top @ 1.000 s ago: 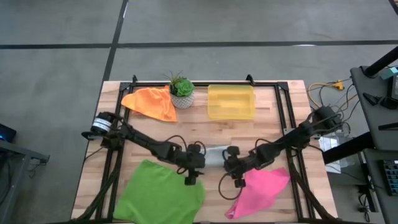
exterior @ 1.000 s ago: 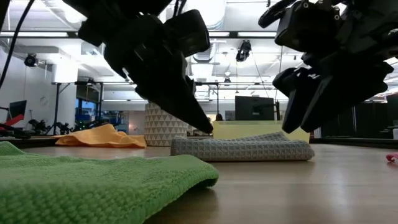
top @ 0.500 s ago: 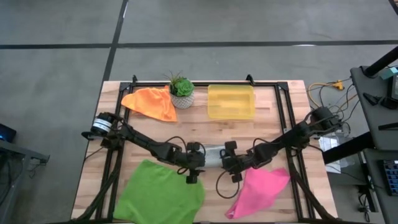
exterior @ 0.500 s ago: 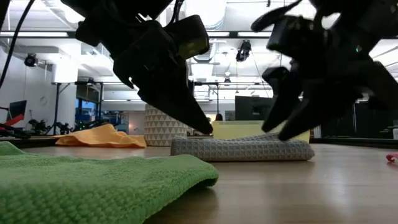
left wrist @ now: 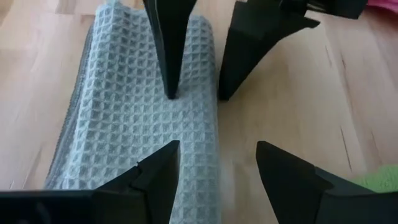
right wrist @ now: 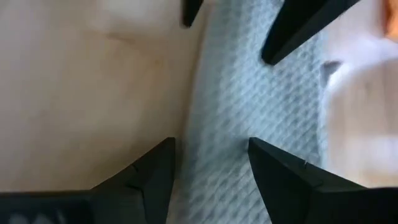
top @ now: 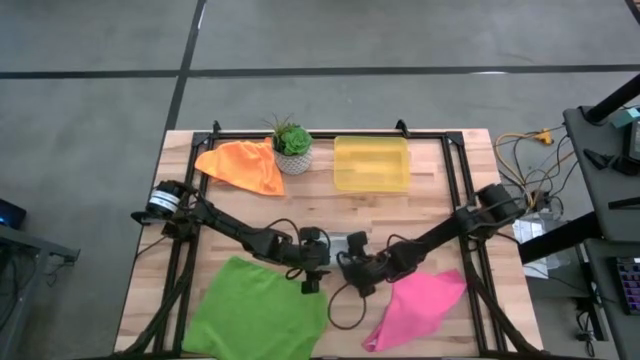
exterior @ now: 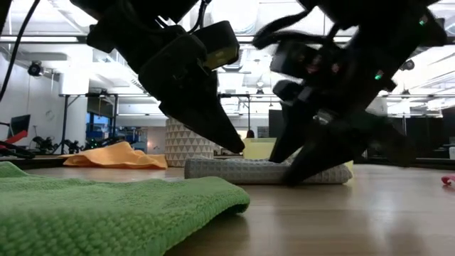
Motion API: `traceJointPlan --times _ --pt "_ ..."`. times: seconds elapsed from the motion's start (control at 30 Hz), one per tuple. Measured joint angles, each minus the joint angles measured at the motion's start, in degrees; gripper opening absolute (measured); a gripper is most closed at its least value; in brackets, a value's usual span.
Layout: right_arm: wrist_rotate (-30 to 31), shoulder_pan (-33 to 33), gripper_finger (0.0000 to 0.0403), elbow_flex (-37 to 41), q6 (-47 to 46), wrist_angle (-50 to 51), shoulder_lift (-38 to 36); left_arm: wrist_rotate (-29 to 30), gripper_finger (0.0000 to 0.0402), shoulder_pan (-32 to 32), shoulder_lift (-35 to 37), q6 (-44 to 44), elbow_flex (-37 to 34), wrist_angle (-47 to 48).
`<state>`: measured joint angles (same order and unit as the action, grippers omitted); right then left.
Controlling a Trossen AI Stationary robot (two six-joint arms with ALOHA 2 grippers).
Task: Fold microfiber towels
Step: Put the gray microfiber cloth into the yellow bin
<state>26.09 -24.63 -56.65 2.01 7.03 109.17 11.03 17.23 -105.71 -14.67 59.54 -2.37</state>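
The light grey towel (top: 340,241) lies folded into a long strip at the table's middle; it also shows in the low view (exterior: 242,171). My left gripper (left wrist: 217,174) is open just above its left end, one finger over the cloth, one over bare wood. My right gripper (right wrist: 211,168) is open and low on the same strip, facing the left one. The green towel (top: 255,310) lies flat at the near left. The pink towel (top: 420,305) lies at the near right. The orange towel (top: 243,165) lies crumpled at the far left. My right gripper comes at the grey strip slanting down from the table's right. One fingertip (left wrist: 170,92) rests on the strip's top face (left wrist: 149,106). The other fingertip (left wrist: 222,93) stands at the strip's long edge on the wood. The strip lies flat on the table.
A potted plant (top: 292,145) and a translucent yellow bin (top: 371,163) stand at the far side. Black frame rails (top: 452,185) run along the table's sides. A cable loop (top: 340,312) hangs under my right arm, between the green and pink towels.
My right gripper has gone toward the table's left edge and down onto the grey strip, close to my left gripper. The strip has slid a little toward the table's left and lies flatter.
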Motion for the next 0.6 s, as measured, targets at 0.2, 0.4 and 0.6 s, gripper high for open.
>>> traceJointPlan --times 0.2,0.4,0.6 --pt "2.6 0.05 0.0171 -7.22 -4.16 11.3 6.73 -0.11 0.0199 -0.15 0.0 -0.21 -0.45 0.16" --pt "3.19 -0.02 0.0072 -11.11 -9.36 16.21 8.75 -0.19 0.0199 -0.24 0.03 -4.92 -0.47 0.39" --pt "0.87 1.74 0.0015 -11.92 -12.6 19.5 4.81 -0.24 0.0199 -0.24 2.78 -7.57 -0.14 4.45"
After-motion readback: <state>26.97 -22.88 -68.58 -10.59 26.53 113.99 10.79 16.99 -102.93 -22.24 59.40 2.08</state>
